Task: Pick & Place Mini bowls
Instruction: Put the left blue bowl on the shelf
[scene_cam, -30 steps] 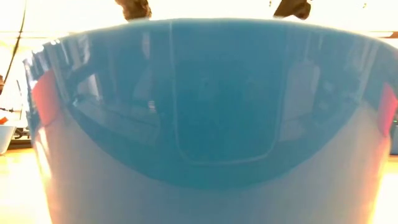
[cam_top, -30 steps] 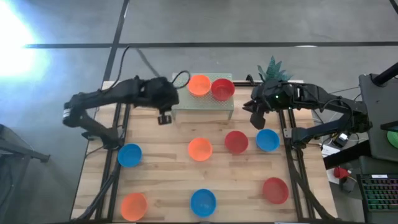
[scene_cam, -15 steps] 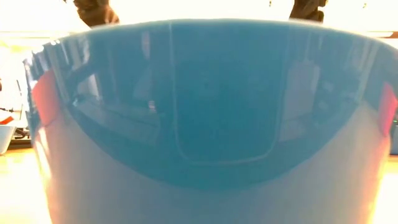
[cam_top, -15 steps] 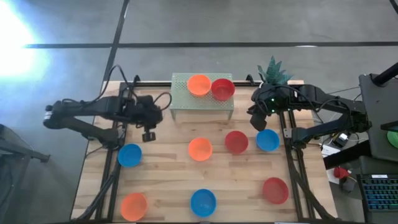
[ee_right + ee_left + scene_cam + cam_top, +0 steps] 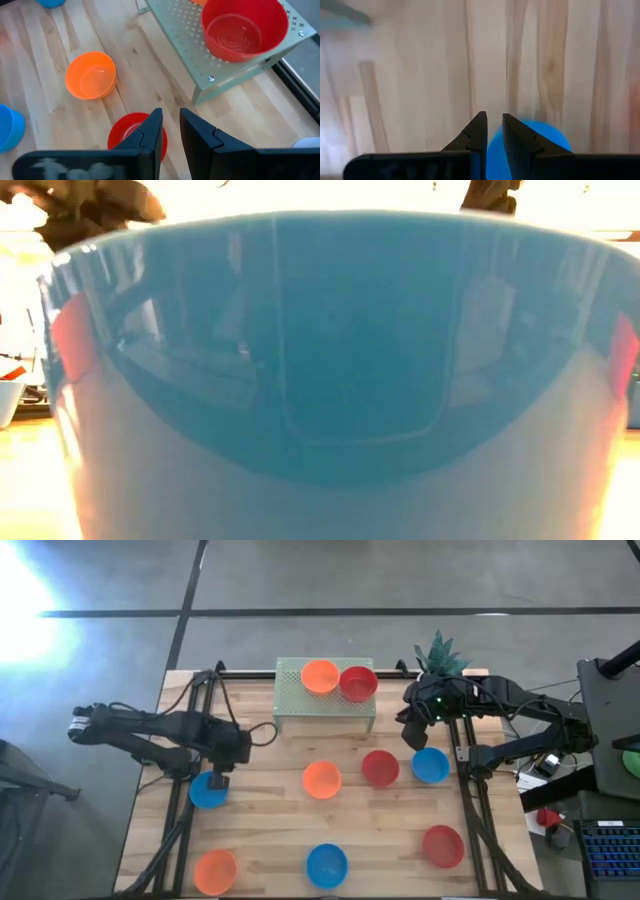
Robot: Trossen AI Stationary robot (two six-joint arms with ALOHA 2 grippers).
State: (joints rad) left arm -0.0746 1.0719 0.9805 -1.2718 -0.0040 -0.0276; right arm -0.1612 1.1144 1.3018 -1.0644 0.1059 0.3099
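Left jaws nearly closed, narrow gap, nothing held; they sit above the far rim of the blue bowl at the bench's left side, and the left wrist view shows that bowl right behind the fingers. Right jaws also almost closed and empty, hovering at the right end of the perforated stand, between it and the right-hand blue bowl; the right wrist view looks past them at a red bowl on the bench. Stand carries an orange bowl and a red one. The rest lie loose on the bench: orange and red mid-bench, orange, blue and red along the near edge. Plant at the far right corner. Risks, as I judge them: with so narrow a gap the left jaws can't straddle the rim, so coming down as is would strike the bowl and tip or skid it; they need to open first. These bowls look light and slick, so an off-centre pinch may flick one away. Right arm is close to the stand edge; a sideways move could clip it.
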